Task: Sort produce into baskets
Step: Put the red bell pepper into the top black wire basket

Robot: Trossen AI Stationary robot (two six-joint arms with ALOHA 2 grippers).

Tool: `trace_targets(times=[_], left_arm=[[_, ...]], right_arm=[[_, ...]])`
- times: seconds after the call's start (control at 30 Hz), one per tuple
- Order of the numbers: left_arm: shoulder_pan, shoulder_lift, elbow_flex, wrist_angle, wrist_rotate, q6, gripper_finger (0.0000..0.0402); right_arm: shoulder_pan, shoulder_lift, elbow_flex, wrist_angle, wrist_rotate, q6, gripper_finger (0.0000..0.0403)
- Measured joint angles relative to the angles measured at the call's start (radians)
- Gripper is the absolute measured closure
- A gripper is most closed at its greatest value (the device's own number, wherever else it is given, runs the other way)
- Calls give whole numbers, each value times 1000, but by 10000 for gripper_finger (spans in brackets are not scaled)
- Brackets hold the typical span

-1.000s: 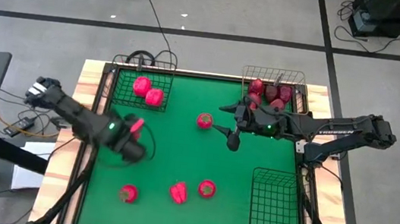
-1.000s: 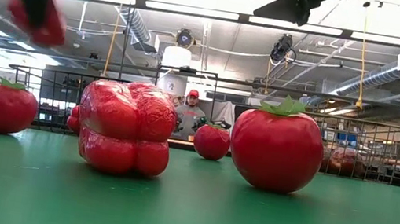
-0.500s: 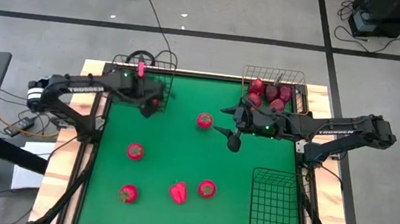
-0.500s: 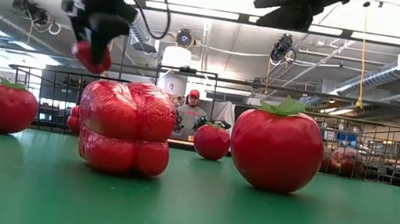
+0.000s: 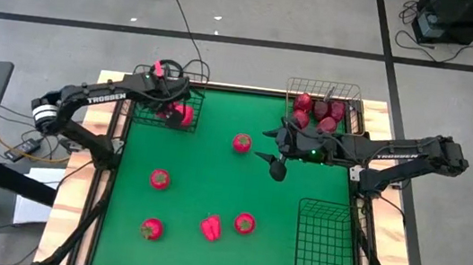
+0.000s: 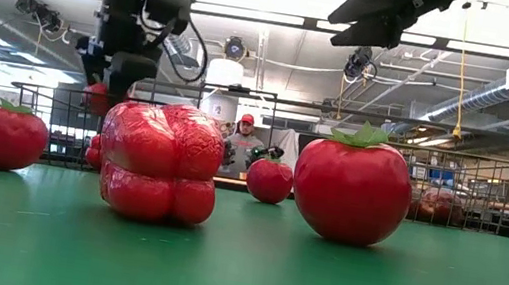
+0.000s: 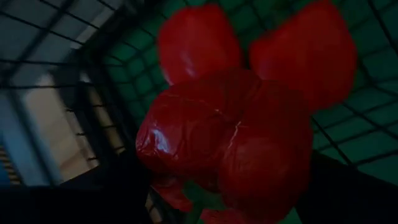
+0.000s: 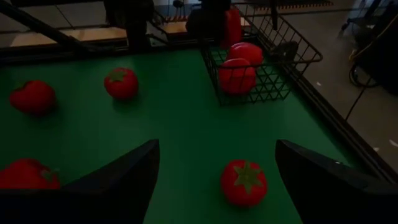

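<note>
Your left gripper (image 5: 170, 106) is over the squarish black basket (image 5: 142, 116) at the table's (image 5: 213, 179) far left corner, and it's clamped on a bright red pepper (image 7: 230, 143), held just above two more peppers (image 7: 198, 38) already lying in that basket. From table height you see that arm hanging down behind the big pepper (image 6: 159, 161) up front, red showing at its tip.

Your right gripper (image 5: 276, 149) hovers over the green mat beside the gold basket (image 5: 350, 97) at the far right corner, fingers spread wide with nothing between them. Dark red apples (image 5: 320, 111) sit in that gold basket. A tomato (image 5: 242, 142) lies on the mat just beside the open fingers, toward the table's middle.

Loose on the mat you've got a tomato (image 5: 159, 178) toward the left edge, another tomato (image 5: 150, 229) near the near left corner, a pepper (image 5: 212, 229) at the near middle, and a tomato (image 5: 244, 223) right beside it. The longer black basket (image 5: 327, 248) stands at the near right corner.
</note>
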Motion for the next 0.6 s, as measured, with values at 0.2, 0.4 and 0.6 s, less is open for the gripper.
trace_targets(times=[0.2, 0.4, 0.6], left_arm=[[27, 0, -37, 45, 73, 54, 78], [27, 0, -41, 82, 74, 55, 29], [27, 0, -19, 29, 74, 68, 14]], right_arm=[[-3, 0, 0, 5, 1, -8, 74], [-16, 0, 0, 4, 4, -10, 74], [-15, 0, 0, 3, 3, -12, 74]])
